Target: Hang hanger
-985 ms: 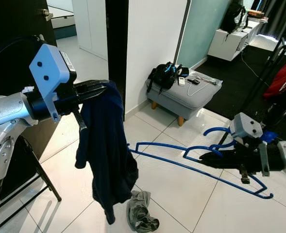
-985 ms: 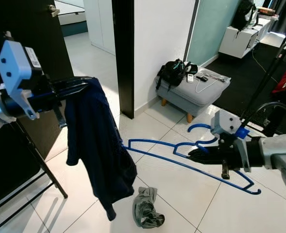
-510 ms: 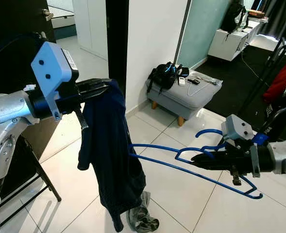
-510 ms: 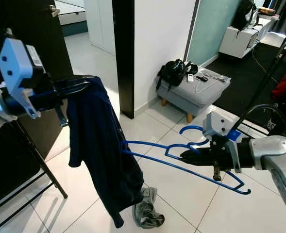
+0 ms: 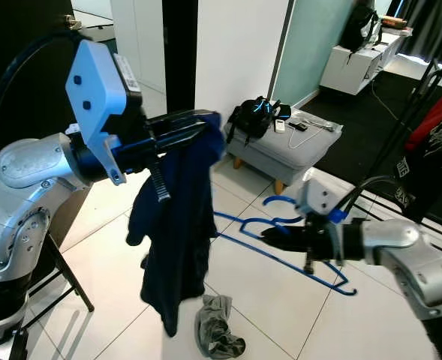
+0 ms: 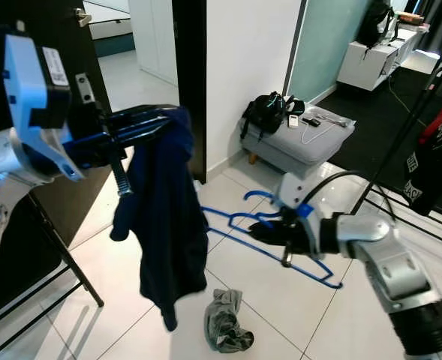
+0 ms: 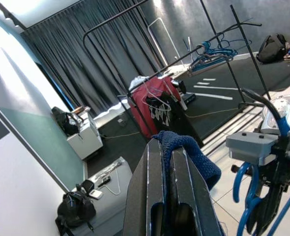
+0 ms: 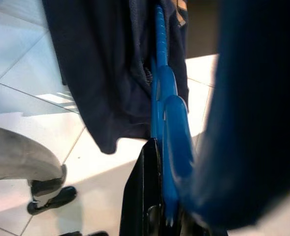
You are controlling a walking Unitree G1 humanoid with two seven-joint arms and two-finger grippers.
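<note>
left gripper [image 5: 198, 126] is clenched on the navy garment [image 5: 177, 232], which dangles above the tiled floor [image 5: 273, 300]. right gripper [image 5: 275, 238] grasps the blue hanger [image 5: 281, 251] mid-air, tip at the cloth. risk: the hanger arm snags a fold and misses the neck opening.

Grey rag [image 5: 219, 337] on floor, black bag [image 5: 254, 116] on grey ottoman [image 5: 296, 150].
</note>
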